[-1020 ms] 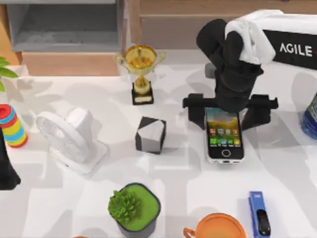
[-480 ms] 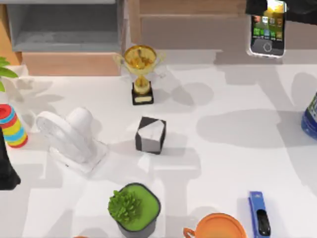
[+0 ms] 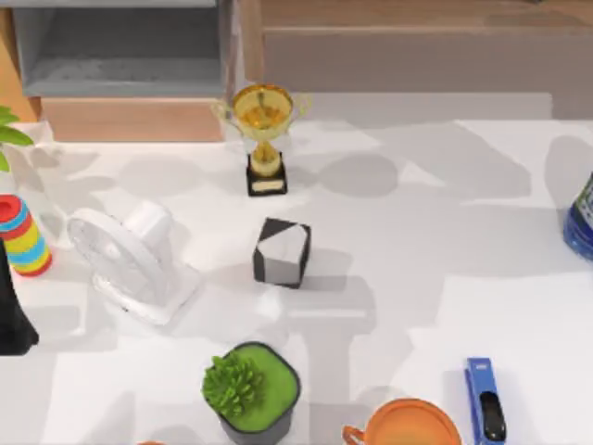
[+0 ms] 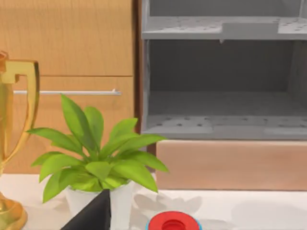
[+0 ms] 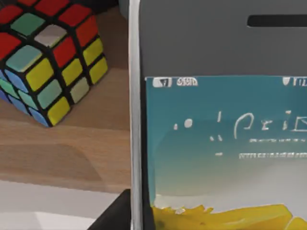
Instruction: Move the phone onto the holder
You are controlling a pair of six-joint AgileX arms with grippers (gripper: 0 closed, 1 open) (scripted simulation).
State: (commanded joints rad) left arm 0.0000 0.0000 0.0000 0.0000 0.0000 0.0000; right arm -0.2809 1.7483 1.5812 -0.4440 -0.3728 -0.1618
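White worktop (image 3: 445, 278) dappled with grey shadow. Gold trophy (image 3: 263, 120) on a black base. Black-and-white block (image 3: 282, 251). White fan (image 3: 130, 260). Green spiky plant (image 3: 236, 385) in a dark pot. Ring stack (image 3: 23, 236) banded red, blue, yellow and green. Blue bar (image 3: 484, 400) with a black insert. Orange cup (image 3: 408, 426). Phone (image 5: 216, 120): dark grey face, silver rim, teal screen fading to yellow. Puzzle cube (image 5: 45, 57) tiled red, yellow, green, blue and white on black.
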